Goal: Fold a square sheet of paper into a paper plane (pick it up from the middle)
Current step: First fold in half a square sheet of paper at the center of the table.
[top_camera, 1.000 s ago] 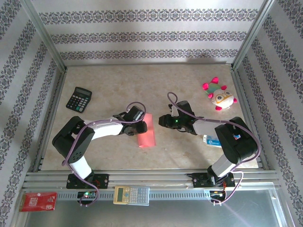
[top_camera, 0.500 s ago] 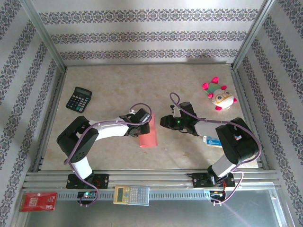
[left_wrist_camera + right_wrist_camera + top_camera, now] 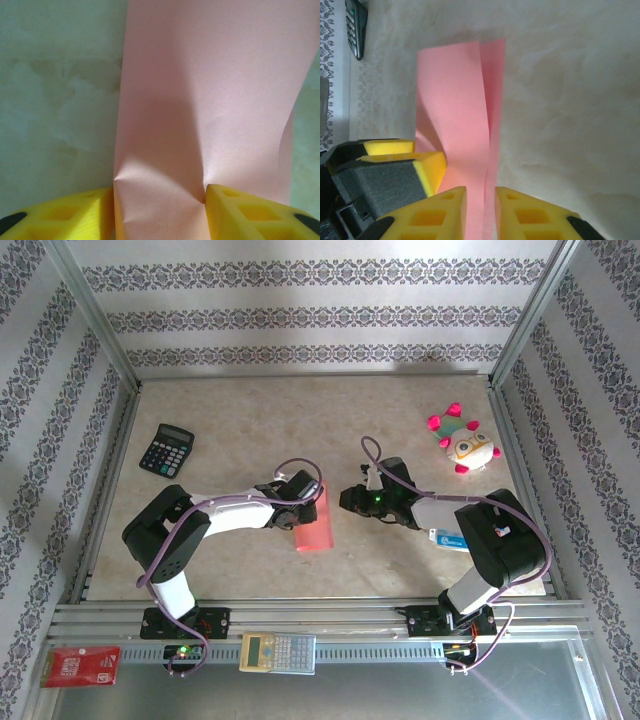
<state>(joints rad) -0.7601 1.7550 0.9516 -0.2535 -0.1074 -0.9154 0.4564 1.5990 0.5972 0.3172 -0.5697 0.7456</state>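
My tabletop (image 3: 260, 420) bears pink paper (image 3: 312, 532) at my left pincer (image 3: 317, 504), a calculator (image 3: 166, 450) far to its left, and a plush toy (image 3: 462, 443) off right of my right pincer (image 3: 346, 498).

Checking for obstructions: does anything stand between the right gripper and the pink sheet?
Nothing visible does. The square sheet of paper lies just short of the gap between the fingers of the right gripper; the left gripper pinches it alongside, clear of that gap.

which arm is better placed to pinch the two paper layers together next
Right, likely: the right arm has its jaws empty just to the right of the square sheet of paper, nearly closed; the left arm has its jaws occupied gripping the sheet.
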